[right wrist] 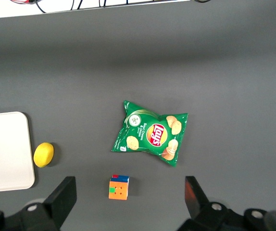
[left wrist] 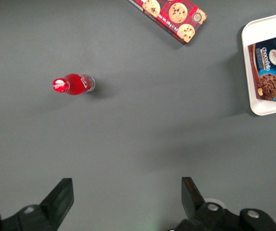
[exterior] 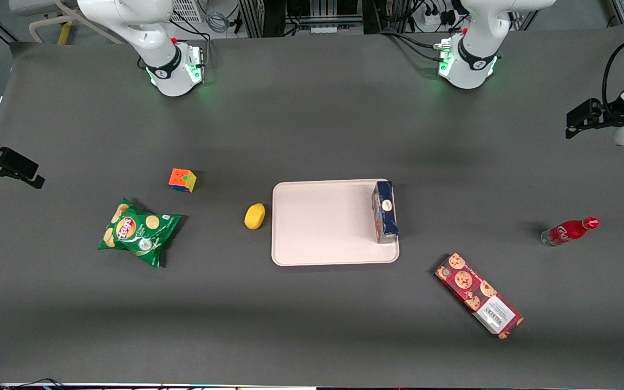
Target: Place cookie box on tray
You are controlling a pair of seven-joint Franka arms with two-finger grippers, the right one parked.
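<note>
The cookie box [exterior: 385, 211] stands on its narrow side on the tray [exterior: 323, 227], hard against the rim at the working arm's end. Knocked, it could tip off onto the table [exterior: 312, 124]. The gripper [left wrist: 128, 195] hangs high above bare table near the cola bottle [left wrist: 73, 84], fingers [left wrist: 61, 197] spread, holding nothing.

Big dark grey table [exterior: 312, 130] with a matte top fills pretty much everything, soft shadows on it. Along the farthest edge from the front camera there's a grey floor [exterior: 14, 21], some metal racks [exterior: 301, 13], a power strip [exterior: 434, 19] and cables [exterior: 217, 21]. Even overhead lighting.
</note>
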